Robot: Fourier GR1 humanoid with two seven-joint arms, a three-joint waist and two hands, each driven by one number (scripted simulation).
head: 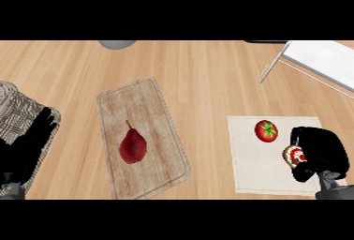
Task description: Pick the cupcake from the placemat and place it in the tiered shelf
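I see a light wooden counter [207, 79] with lengthwise grain filling my view, evenly lit, a wooden cutting board [155, 173] lying at an angle left of centre, a grey round object [117, 44] at the far edge and a woven basket [14, 110] at left.

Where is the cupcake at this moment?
In the head view the cupcake sits at the right edge of the placemat, just below and right of the tomato, with the right hand curled around it.
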